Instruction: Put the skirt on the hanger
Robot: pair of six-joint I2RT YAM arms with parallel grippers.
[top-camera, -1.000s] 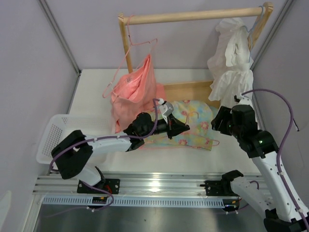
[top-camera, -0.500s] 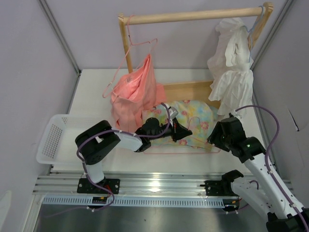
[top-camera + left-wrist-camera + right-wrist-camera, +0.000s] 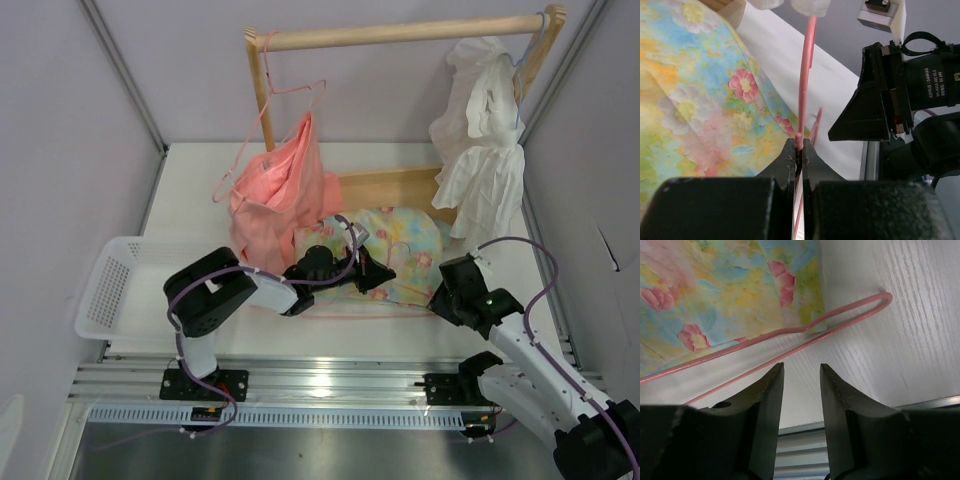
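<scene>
hanger [image 3: 855, 308] end lies just ahead of the spread right gripper [image 3: 800, 371]
left gripper [image 3: 798, 145] pinches its neck over the skirt [image 3: 695, 100]; the bar runs crosswise

Pink hanger [image 3: 803, 90] on flat floral skirt [image 3: 420, 228]

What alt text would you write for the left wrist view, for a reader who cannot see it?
The left claw is shut on the thin pink hanger, which rises up the picture. The floral skirt lies left of it on the white table.
</scene>
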